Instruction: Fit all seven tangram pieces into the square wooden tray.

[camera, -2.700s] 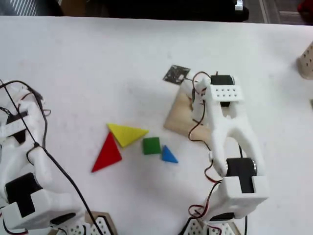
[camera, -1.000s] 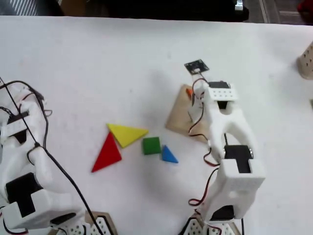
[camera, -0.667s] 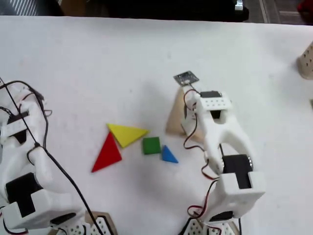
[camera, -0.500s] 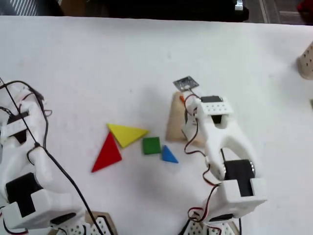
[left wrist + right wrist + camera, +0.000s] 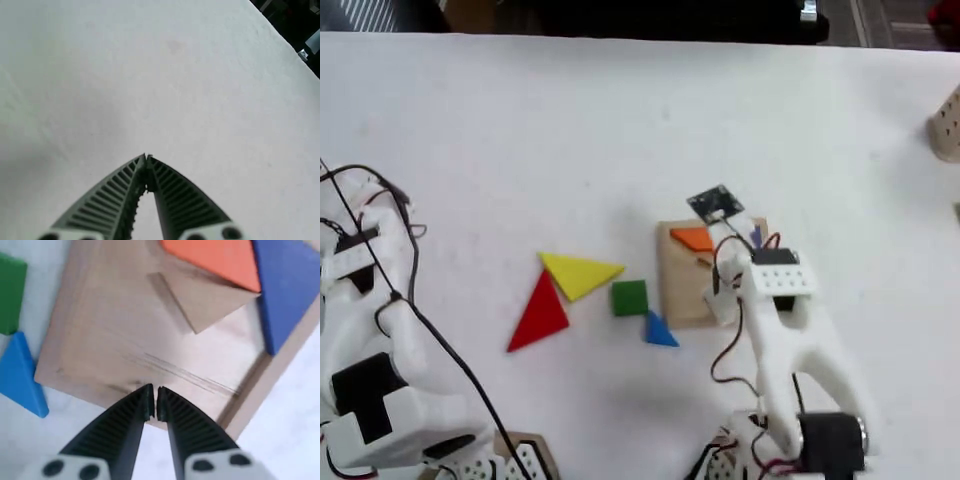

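Note:
The square wooden tray lies flat right of centre, holding an orange triangle and a large blue piece along its far side. In the right wrist view the tray, orange triangle and blue piece show close up. My right gripper is shut with nothing in it, over the tray's near edge. On the table lie a yellow triangle, a red triangle, a green square and a small blue triangle. My left gripper is shut over bare table.
The left arm sits folded at the table's left edge with black cables. A pegged wooden block stands at the far right edge. Green square and small blue triangle lie just outside the tray.
The tray lay turned at an angle earlier; now it lies straight, nearer the front. The right arm has drawn back toward its base. The small blue triangle shifted slightly.

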You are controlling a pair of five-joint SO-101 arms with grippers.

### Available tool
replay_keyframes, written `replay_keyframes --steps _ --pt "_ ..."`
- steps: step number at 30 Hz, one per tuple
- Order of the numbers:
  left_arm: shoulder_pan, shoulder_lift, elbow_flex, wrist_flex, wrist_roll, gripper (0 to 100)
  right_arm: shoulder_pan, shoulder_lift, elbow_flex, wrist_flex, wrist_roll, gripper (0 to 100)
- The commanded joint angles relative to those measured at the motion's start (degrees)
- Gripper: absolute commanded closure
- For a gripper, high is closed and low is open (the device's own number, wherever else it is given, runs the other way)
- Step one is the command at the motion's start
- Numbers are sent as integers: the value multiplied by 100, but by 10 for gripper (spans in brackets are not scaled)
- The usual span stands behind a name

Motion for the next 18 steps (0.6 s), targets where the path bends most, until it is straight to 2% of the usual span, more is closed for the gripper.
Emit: replay_keyframes --steps 1,7,18 --pt "84 -268 -35 -114 105 976 -13 -620 -9 -286 -554 981" --pt "75 -277 18 -141 105 976 -242 -75 -325 -558 -686 981" --pt "75 -286 44 -149 105 976 13 1675 -1635 -549 -659 981"
